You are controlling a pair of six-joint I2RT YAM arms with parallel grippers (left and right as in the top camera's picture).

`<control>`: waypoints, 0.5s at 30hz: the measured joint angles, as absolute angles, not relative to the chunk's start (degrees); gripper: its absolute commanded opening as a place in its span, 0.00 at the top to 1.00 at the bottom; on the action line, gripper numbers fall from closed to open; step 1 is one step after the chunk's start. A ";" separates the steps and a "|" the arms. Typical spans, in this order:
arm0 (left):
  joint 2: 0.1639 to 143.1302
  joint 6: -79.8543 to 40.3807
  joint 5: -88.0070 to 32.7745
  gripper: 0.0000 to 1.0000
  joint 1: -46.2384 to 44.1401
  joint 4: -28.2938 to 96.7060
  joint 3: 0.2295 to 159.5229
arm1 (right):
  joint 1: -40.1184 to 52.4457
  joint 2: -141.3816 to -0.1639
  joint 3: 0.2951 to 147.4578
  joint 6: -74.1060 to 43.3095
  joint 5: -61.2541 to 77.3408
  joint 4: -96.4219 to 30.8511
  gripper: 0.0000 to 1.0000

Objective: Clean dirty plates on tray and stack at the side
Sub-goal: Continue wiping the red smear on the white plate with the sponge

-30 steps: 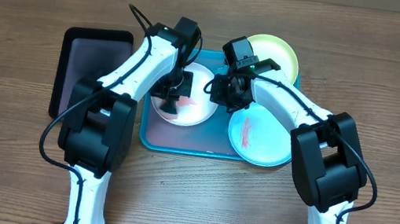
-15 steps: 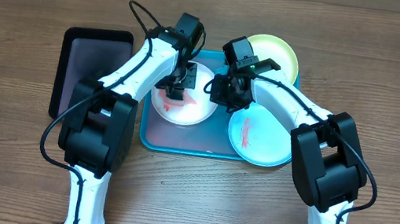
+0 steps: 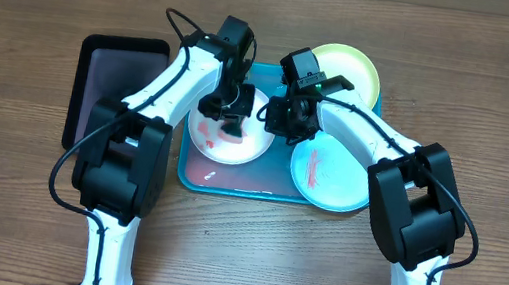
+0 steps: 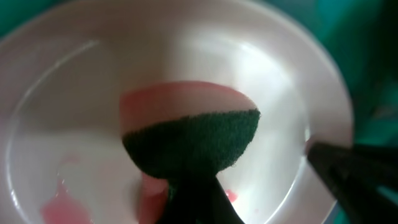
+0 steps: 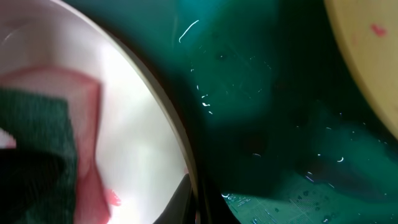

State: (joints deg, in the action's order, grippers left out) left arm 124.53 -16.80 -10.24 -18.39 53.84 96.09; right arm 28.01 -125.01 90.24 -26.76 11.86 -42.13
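Observation:
The white plate [image 3: 212, 142] lies on the left of the turquoise tray [image 3: 229, 177] and bears red smears. My left gripper [image 3: 228, 113] is shut on a pink sponge with a dark green pad [image 4: 193, 140] and presses it onto the white plate [image 4: 267, 68]. My right gripper [image 3: 275, 115] is shut on the white plate's right rim [image 5: 177, 134]. The aqua plate [image 3: 331, 174], with red smears, lies on the tray's right. The lime-green plate [image 3: 351, 68] sits at the back right, partly over the tray's rim, and also shows in the right wrist view [image 5: 367, 56].
A smaller black tray [image 3: 115, 91] lies on the wooden table left of the turquoise tray. The wet tray floor [image 5: 267, 124] shows between the white and lime-green plates. The two arms are close together over the tray's middle.
My left gripper has drawn the sponge from the plate's front toward its back and right. Red smears now show on the plate's front left. The right gripper has stayed on the rim.

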 measured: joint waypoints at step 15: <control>124.53 -25.34 2.55 0.96 -20.08 57.39 95.94 | 28.08 -125.01 90.24 -26.72 12.19 -42.22 0.96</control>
State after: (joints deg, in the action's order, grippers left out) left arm 124.53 -25.34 2.55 -20.08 57.39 95.94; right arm 28.08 -125.01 90.24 -26.72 12.19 -42.22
